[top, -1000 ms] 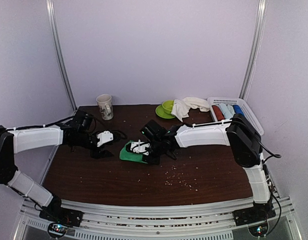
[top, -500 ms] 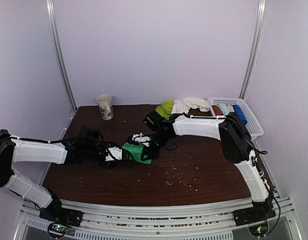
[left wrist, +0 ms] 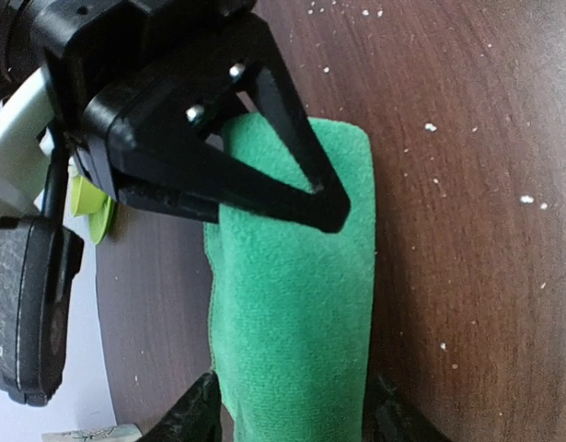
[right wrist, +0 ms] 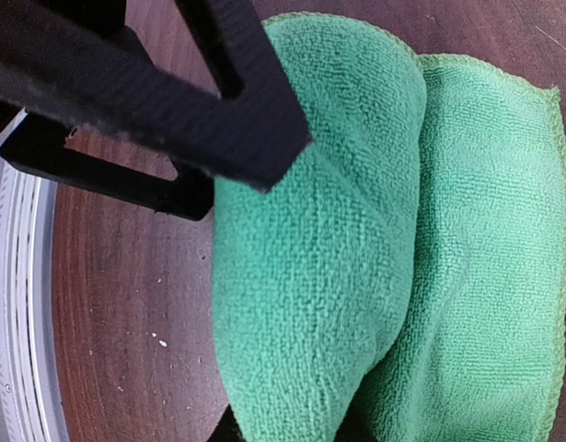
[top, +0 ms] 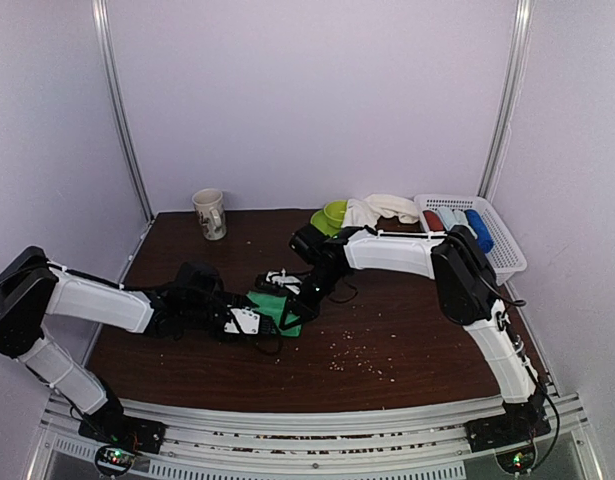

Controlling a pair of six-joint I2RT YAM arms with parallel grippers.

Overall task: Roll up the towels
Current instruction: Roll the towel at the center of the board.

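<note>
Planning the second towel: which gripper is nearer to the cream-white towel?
Right. The right gripper pinches the green towel at mid-table, front-left of the cream-white towel; the left gripper straddles the green towel's near end, farther off.

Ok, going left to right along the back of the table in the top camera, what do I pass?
Mug → green bowl → cream-white towel → white basket, which holds in turn a red roll, a pale blue roll and a dark blue roll.

Left arm low, outstretched; left pincer (top: 267, 322) half-spread | right arm bent inward; right pincer (top: 290, 303) pinched narrow, just beside left pincer
</note>
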